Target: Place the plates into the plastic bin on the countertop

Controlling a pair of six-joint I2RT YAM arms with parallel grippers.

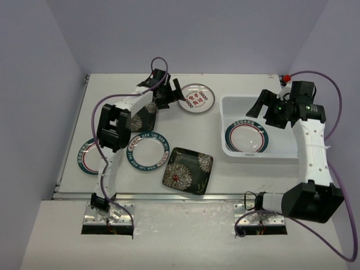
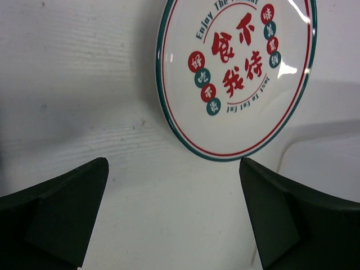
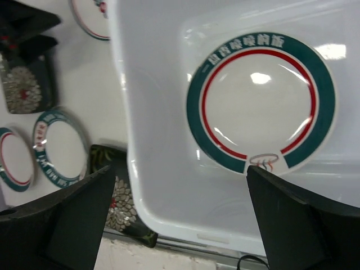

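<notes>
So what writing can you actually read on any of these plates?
"Enjoy The": top arc of the red-lettered plate, cut off by the frame.
"食不我待": big red characters at its centre.
Its dot characters and lower arc: small but legible.
Teal-banded plate in the bin: rim characters blurred.
Blue-rimmed plate: rim lettering small but partly legible.

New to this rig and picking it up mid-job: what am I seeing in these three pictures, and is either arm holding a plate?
Two robot arms stand at the countertop's near edge. The wide picture looks down from above and behind; the other two come from wrist cameras, dark fingers at the bottom. The left gripper is open and empty, a red-lettered plate just ahead. The right gripper, also open and empty, hangs over the plastic bin, where a teal-rimmed plate lies. Also on the countertop: two black square plates, a blue-rimmed plate and another round plate at far left.
</notes>
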